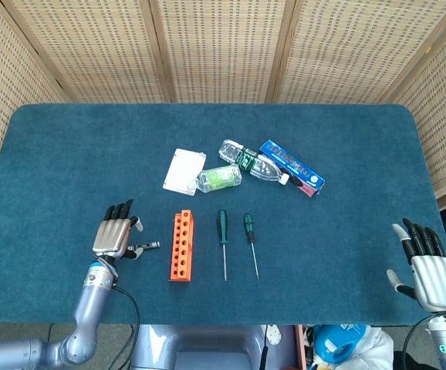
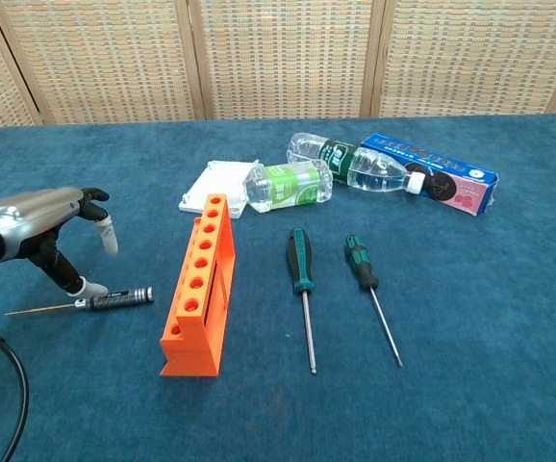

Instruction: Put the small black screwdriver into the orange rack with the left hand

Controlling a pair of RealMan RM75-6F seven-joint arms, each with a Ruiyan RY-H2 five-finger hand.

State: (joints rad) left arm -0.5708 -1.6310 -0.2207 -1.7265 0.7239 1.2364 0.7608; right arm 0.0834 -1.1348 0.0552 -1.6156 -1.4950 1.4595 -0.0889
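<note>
The small black screwdriver (image 2: 116, 297) lies flat on the blue table, its thin shaft pointing left, just left of the orange rack (image 2: 201, 289). In the head view only its black handle (image 1: 146, 246) shows beside the rack (image 1: 181, 245). My left hand (image 2: 39, 223) hovers palm-down over the screwdriver's shaft with fingers spread and the thumb reaching down beside the handle's left end; it grips nothing. The same left hand (image 1: 114, 233) covers the shaft in the head view. My right hand (image 1: 424, 266) rests open at the table's front right corner.
Two green-handled screwdrivers (image 2: 300, 265) (image 2: 362, 264) lie right of the rack. Behind it sit a white flat box (image 2: 214, 187), two plastic bottles (image 2: 288, 184) (image 2: 355, 164) and a blue carton (image 2: 442, 181). A cable hangs from my left wrist (image 2: 9, 385).
</note>
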